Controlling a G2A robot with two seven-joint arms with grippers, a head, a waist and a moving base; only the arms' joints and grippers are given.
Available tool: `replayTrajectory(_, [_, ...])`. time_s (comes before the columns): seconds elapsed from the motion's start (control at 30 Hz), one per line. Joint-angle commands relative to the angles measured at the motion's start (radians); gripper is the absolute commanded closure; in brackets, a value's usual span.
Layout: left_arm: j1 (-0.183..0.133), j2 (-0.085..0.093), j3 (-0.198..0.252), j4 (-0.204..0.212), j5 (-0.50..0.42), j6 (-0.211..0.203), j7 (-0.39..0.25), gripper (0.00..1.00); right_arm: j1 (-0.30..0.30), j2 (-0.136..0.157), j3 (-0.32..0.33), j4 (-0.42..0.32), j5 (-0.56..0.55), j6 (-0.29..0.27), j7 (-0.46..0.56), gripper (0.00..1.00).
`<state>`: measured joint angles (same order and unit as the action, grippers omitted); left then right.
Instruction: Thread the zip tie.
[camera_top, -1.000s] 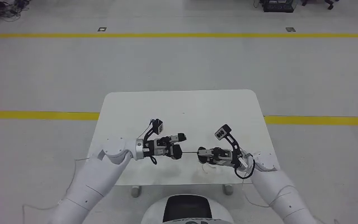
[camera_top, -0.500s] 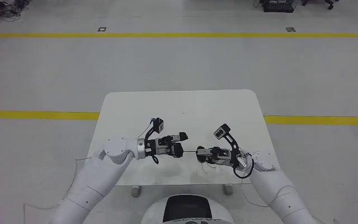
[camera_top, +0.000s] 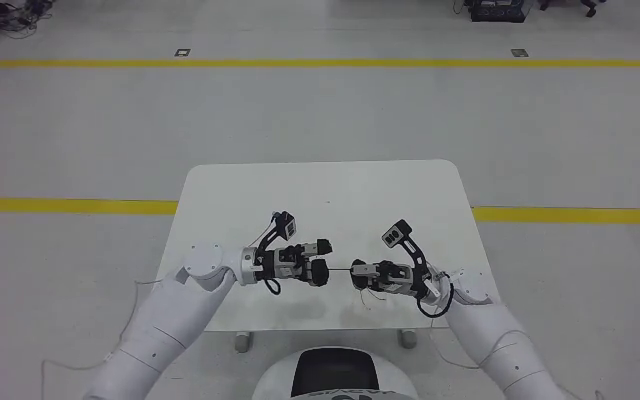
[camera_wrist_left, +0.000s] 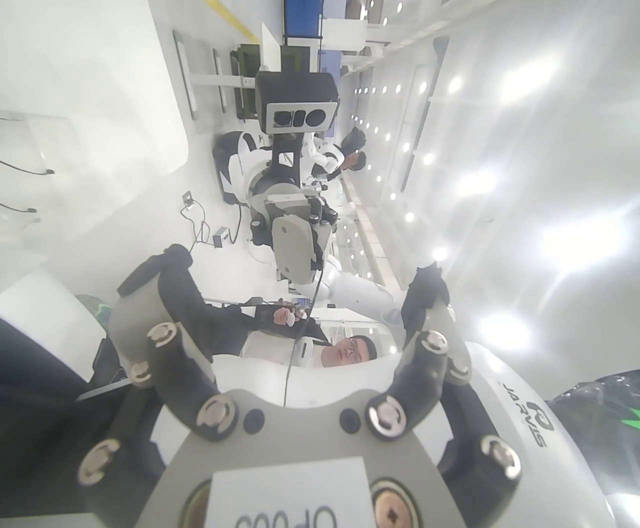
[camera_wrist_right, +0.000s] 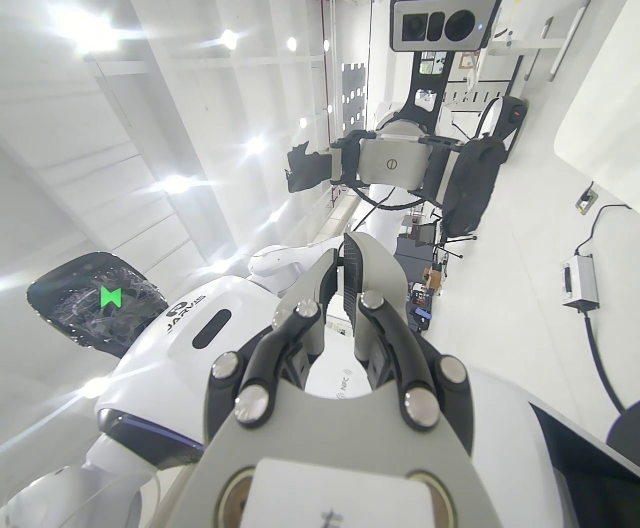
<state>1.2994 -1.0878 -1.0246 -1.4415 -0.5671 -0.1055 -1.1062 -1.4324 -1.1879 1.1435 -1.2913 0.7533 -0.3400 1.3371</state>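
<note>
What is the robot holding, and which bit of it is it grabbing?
The right pincer pinches the thin black zip tie by one end. The rest sticks out toward the open left pincer, which holds nothing.

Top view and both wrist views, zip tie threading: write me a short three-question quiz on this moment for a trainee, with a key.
1. True or false: the left gripper is shut on the zip tie.
2. Multiple choice: which gripper pinches the zip tie? A) the left gripper B) the right gripper C) neither
3. Fill in: both grippers hang above the white ____.
Key: 1 false, it stands wide open; 2 B; 3 table.
</note>
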Motion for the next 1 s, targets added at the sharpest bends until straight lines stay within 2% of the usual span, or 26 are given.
replayTrajectory(0.0, [0.000, 0.000, 0.000, 0.000, 0.000, 0.000, 0.000, 0.00, -0.001, 0.000, 0.000, -0.001, -0.001, 0.001, -0.007, 1.00])
replayTrajectory(0.13, [0.003, -0.001, 0.009, -0.005, 0.003, 0.009, 0.013, 0.00, -0.009, 0.000, -0.003, -0.020, -0.008, 0.000, -0.046, 1.00])
replayTrajectory(0.2, [0.003, 0.000, 0.010, -0.002, -0.030, 0.013, -0.006, 0.00, -0.010, 0.000, -0.002, -0.020, -0.003, 0.000, -0.043, 1.00])
replayTrajectory(0.33, [0.001, 0.001, 0.001, 0.003, -0.058, -0.042, -0.023, 0.00, -0.009, 0.000, 0.004, -0.022, 0.003, 0.000, -0.036, 1.00])
replayTrajectory(0.5, [0.001, 0.001, 0.001, 0.003, -0.058, -0.042, -0.023, 0.00, -0.009, 0.000, 0.004, -0.022, 0.003, 0.000, -0.036, 1.00])
replayTrajectory(0.6, [0.002, 0.000, 0.004, -0.001, -0.057, -0.041, -0.013, 0.00, -0.017, -0.001, -0.002, -0.044, -0.010, 0.004, -0.072, 1.00])
replayTrajectory(0.67, [0.009, -0.001, 0.007, -0.009, -0.083, -0.034, -0.008, 0.00, -0.021, 0.000, -0.003, -0.051, -0.015, 0.000, -0.073, 1.00])
replayTrajectory(0.77, [0.010, 0.001, 0.005, -0.003, -0.124, -0.027, -0.035, 0.00, -0.024, 0.001, -0.002, -0.055, -0.018, 0.000, -0.071, 1.00])
replayTrajectory(0.83, [0.014, 0.000, 0.000, 0.003, -0.168, -0.039, -0.036, 0.00, -0.025, 0.001, 0.002, -0.060, -0.021, 0.000, -0.066, 1.00])
replayTrajectory(0.97, [0.014, 0.000, 0.000, 0.003, -0.168, -0.039, -0.036, 0.00, -0.025, 0.001, 0.002, -0.060, -0.021, 0.000, -0.066, 1.00])
